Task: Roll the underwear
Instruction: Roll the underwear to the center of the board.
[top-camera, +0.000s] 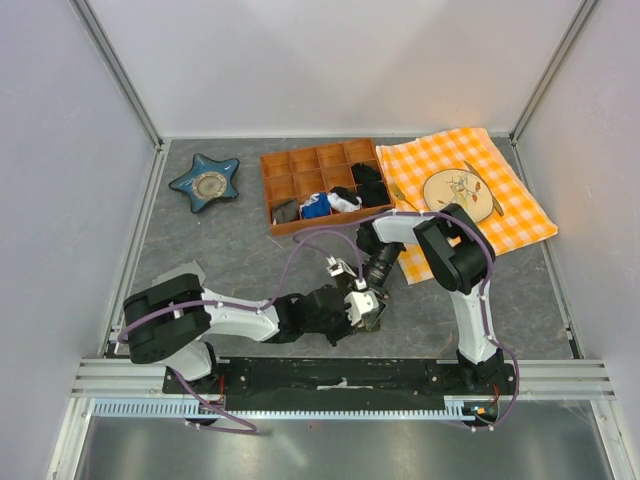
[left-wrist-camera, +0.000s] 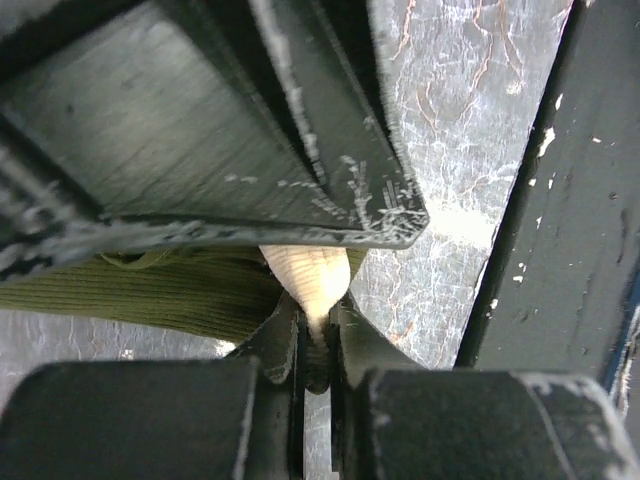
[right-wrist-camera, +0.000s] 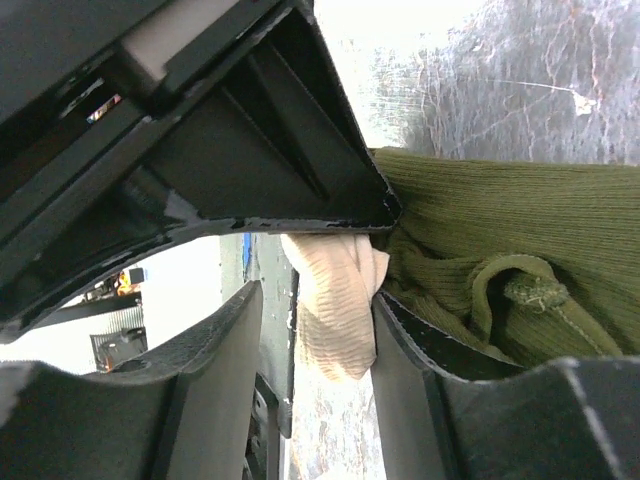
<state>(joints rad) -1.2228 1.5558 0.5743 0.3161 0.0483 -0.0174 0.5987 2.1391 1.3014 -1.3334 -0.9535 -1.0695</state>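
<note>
Close wrist views show the dark olive underwear (left-wrist-camera: 150, 295) lying on the grey mottled bench (left-wrist-camera: 450, 120), near the front edge between the two arms and well apart from the orange tray (top-camera: 320, 180) of small garments. From above it is almost wholly hidden under the meeting claws. The left claw (left-wrist-camera: 318, 340) is clenched on a gathered fold of the cream waistband (left-wrist-camera: 310, 275), with the olive cloth trailing off to one side. The right claw (right-wrist-camera: 320, 300) is released: its jaws stand apart with the waistband hanging loose between them, and a bunched olive seam lies just beside it. The step in hand looks like taking hold of the waistband edge to start the roll. To do it well, the right claw likely needs to close on the waistband beside the left pinch, so both hold one edge. Both wrists should then turn evenly, low to the bench. A one-sided grip risks a lopsided, loose roll.
</note>
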